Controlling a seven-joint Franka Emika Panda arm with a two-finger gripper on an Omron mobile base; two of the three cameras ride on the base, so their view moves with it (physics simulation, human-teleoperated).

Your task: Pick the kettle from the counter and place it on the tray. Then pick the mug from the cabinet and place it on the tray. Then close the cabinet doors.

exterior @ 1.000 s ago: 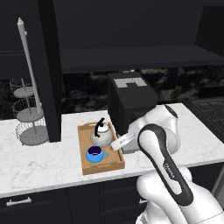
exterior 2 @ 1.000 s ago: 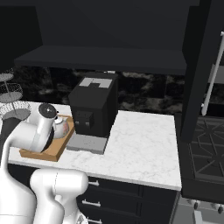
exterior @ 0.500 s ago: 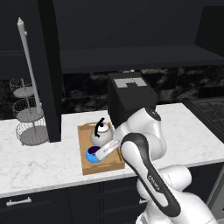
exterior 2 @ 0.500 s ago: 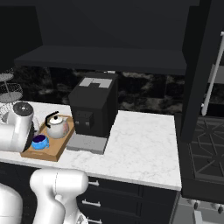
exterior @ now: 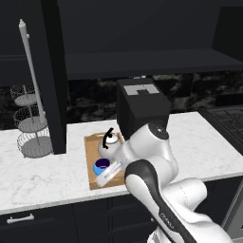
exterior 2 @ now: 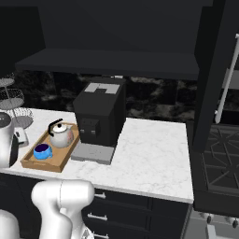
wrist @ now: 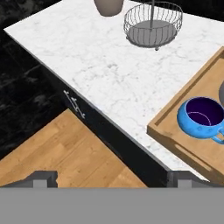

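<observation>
Mug [wrist: 202,118] sits on tray [wrist: 175,131], right of the open jaws.

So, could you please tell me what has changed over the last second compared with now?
The arm has swung from over the tray toward the counter's left front edge; the open gripper, empty, now looks past that edge at the floor. Nothing was grasped or released in this span. The kettle and the mug stayed on the tray, and the cabinet door stayed open.

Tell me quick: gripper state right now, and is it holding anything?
Gripper: open and holding nothing; the mug sits free on the tray.
</observation>
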